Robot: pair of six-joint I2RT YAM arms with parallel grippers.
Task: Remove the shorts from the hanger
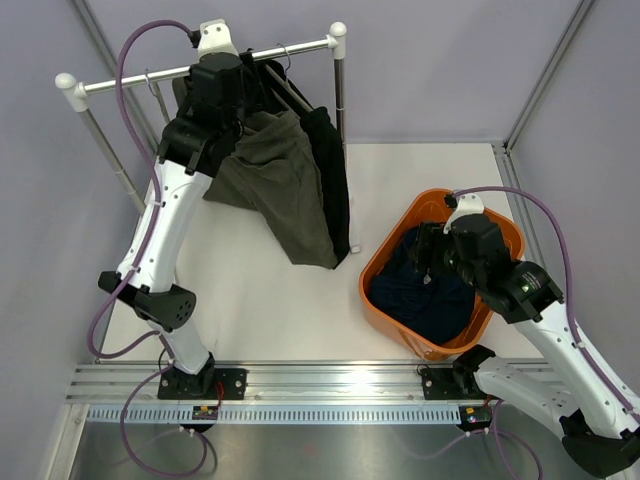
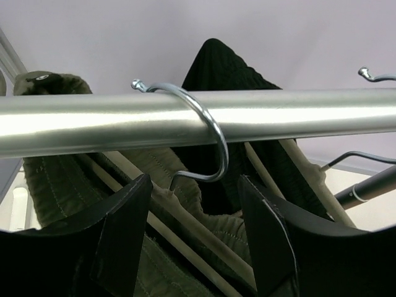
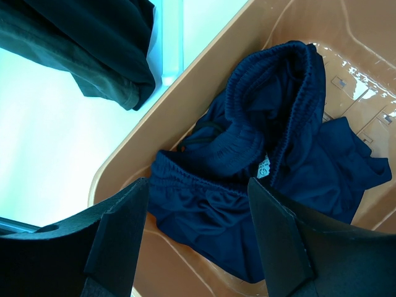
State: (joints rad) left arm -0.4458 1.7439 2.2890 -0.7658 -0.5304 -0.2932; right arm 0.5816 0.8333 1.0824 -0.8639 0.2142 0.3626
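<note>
The olive-grey shorts (image 1: 280,185) and the black shorts (image 1: 328,170) hang from hangers on the metal rail (image 1: 190,72). My left gripper (image 1: 225,75) is up at the rail. In the left wrist view it (image 2: 195,207) is open just below the rail (image 2: 198,120), with a wire hanger hook (image 2: 207,133) and the wooden hanger bar (image 2: 185,216) between its fingers. The navy blue shorts (image 1: 430,290) lie in the orange basket (image 1: 385,250). My right gripper (image 3: 198,216) is open and empty above the navy shorts (image 3: 266,161).
The rack's right post (image 1: 340,110) stands beside the black shorts. The black shorts' hanger hook (image 2: 371,74) sits on the rail to the right. The basket wall (image 3: 204,80) lies between the navy shorts and the hanging shorts.
</note>
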